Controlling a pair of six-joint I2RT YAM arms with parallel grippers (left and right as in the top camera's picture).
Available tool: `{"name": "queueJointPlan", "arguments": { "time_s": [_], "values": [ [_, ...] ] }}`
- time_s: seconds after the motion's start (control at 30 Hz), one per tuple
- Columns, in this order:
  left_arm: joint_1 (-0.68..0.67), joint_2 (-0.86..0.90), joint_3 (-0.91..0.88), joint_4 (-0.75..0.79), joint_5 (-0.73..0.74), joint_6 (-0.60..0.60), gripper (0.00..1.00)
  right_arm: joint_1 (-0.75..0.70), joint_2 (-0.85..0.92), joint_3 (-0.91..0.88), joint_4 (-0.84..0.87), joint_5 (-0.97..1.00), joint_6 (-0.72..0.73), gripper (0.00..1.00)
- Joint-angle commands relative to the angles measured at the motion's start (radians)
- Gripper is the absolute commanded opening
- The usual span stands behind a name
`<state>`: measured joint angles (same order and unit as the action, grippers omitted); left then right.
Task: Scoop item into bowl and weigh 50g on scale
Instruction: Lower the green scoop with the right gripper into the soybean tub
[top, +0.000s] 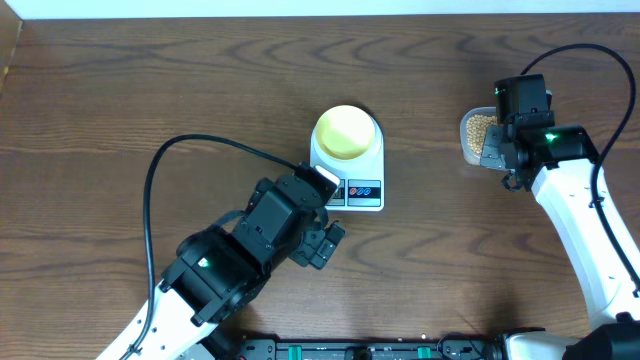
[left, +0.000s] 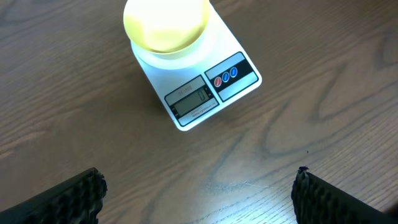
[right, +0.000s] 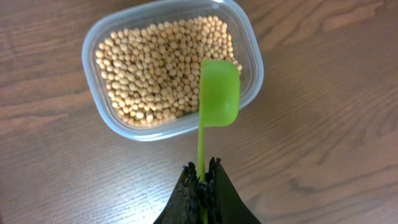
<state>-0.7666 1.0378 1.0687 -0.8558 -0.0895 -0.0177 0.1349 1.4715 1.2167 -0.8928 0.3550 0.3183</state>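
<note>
The pale yellow bowl (top: 347, 132) (left: 165, 25) stands on the white scale (top: 366, 192) (left: 205, 93), and it looks empty. My left gripper (top: 325, 240) (left: 198, 178) hovers over bare table just in front of the scale's display, open wide, with nothing between its fingers (left: 74, 199). The tan-yellow beans (right: 155, 68) (top: 479, 126) fill a clear plastic tub (right: 256, 59). My right gripper (right: 202, 171) (top: 497, 150) is shut on the thin handle of a green scoop (right: 219, 93). The scoop's head hangs over the tub's right side, and no beans show on it.
Brown wooden table all round. The tub sits at the right, about two hands' widths from the scale. The left arm's black cable (top: 175, 150) loops over the table left of the scale.
</note>
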Motion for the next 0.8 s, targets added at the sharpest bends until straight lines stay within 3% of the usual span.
{"name": "queueJointPlan", "arguments": {
  "time_s": [0.0,0.77],
  "values": [
    [0.004,-0.018,0.03,0.002,-0.02,0.017,0.98,-0.004,-0.006,0.011,0.019,0.027,-0.021,0.01],
    [0.004,-0.018,0.03,0.002,-0.02,0.017,0.98,-0.031,0.178,0.011,0.124,0.035,-0.029,0.01]
  ]
}}
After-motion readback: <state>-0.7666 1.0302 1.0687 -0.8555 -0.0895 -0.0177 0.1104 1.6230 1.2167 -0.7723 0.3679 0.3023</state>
